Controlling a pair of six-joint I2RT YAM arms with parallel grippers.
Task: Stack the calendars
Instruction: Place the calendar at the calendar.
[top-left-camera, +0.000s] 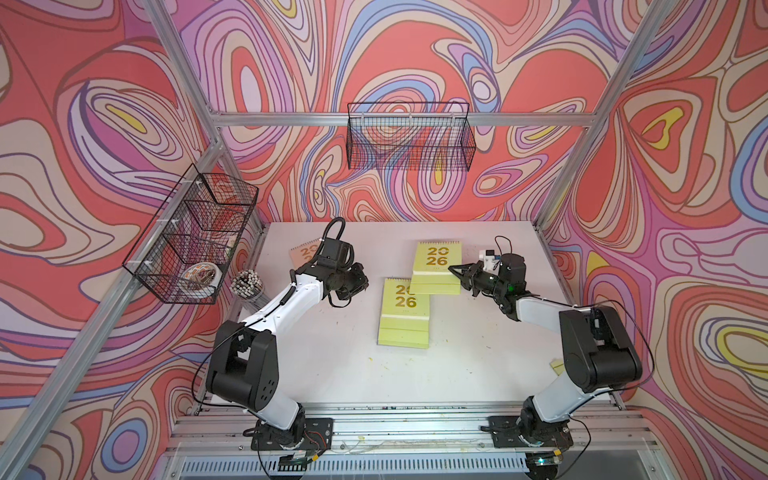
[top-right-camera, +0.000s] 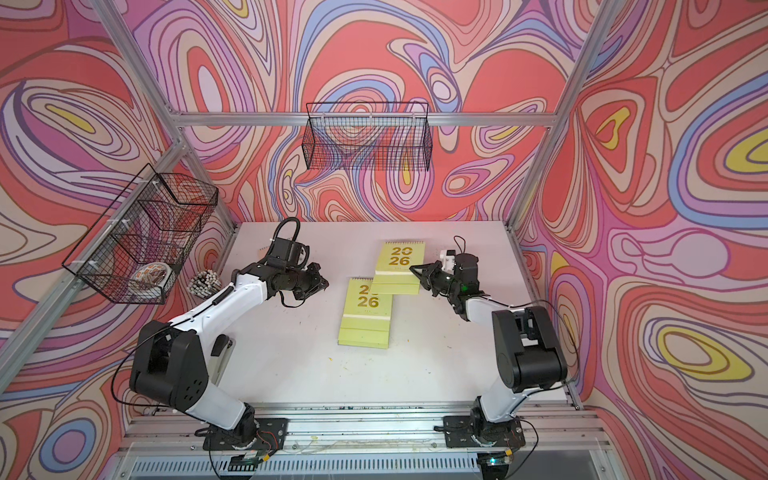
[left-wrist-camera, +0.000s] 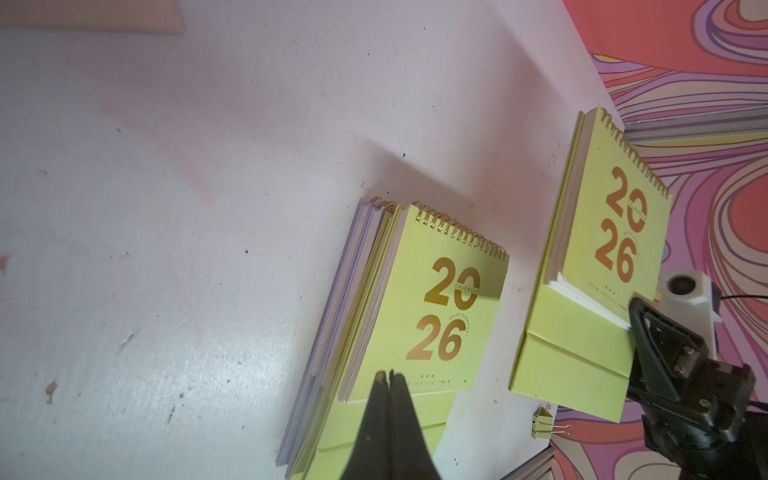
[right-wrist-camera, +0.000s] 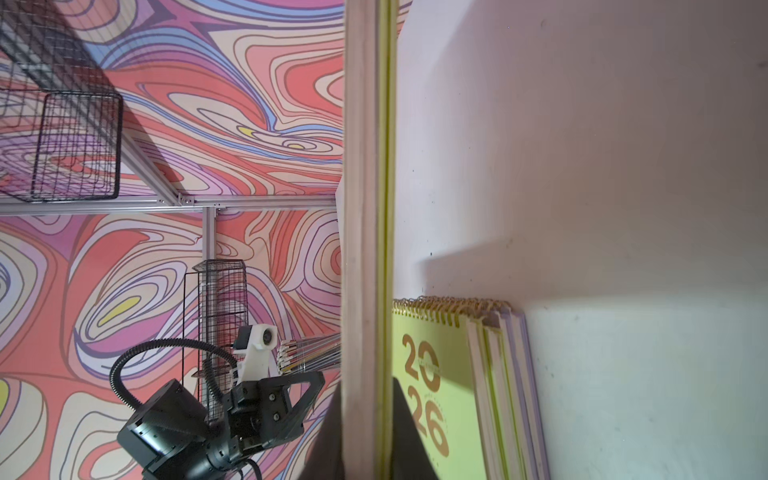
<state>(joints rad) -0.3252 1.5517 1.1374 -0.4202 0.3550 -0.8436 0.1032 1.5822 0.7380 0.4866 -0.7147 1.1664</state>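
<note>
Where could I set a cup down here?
Bare: the near half of the table, between the arm bases and the calendar stack; the far strip between the peach calendar and the green calendar. Crowded: mid-table, where the right claw grips that green calendar beside the stack.

Light: Bright, even overhead light filled the cell above the table (top-left-camera: 332, 374) in both top views.
Shadows: Faint, soft shadows hugged the calendar stack (top-left-camera: 404, 320) on the table; in the wrist views a broad grey shadow slanted across the table beside it.
Glare: The gold digits (left-wrist-camera: 446, 316) glinted in the left wrist view; the table carried a mild sheen.
Distortion: Frame bars (top-left-camera: 399, 119) far above the table bowed toward the top views' edges.
Focus: The green calendar (right-wrist-camera: 368, 187) nearest the right wrist lens was smeared soft.
</note>
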